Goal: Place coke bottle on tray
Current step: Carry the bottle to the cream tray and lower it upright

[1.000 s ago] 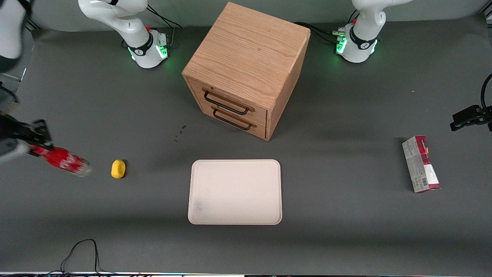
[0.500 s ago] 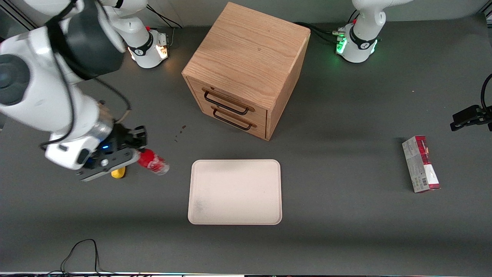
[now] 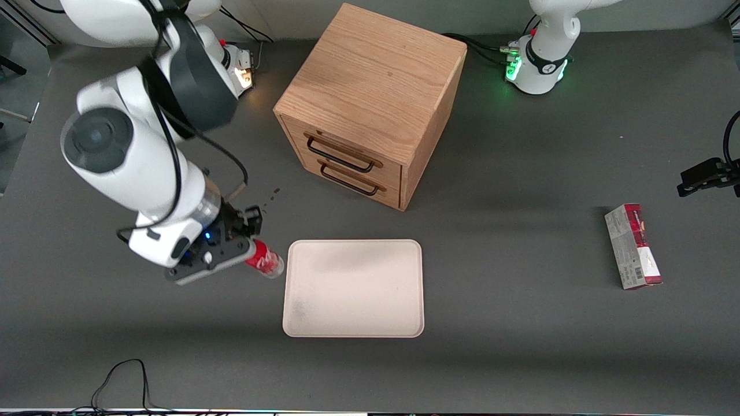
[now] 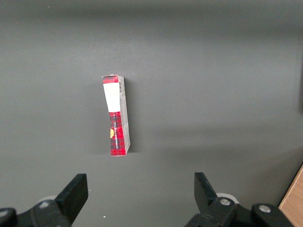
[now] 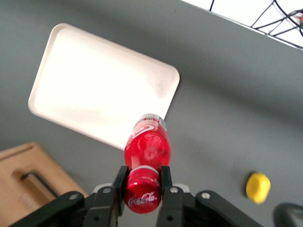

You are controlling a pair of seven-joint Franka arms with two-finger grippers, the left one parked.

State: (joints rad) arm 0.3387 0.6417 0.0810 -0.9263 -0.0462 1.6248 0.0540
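The coke bottle (image 3: 265, 260) (image 5: 146, 150) hangs tilted above the table, base just beside the tray (image 3: 354, 289) (image 5: 90, 90) edge, not on it. The gripper (image 3: 250, 245) (image 5: 142, 182) is clamped on its capped neck. A yellow object (image 5: 258, 187) lies near, and a wooden cabinet (image 3: 370, 98) stands farther from the front camera.

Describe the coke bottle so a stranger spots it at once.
Start at the cream tray lying in front of the wooden drawer cabinet. Just off its edge toward the working arm's end, the end effector grips the coke bottle, the only small red bottle with white script.
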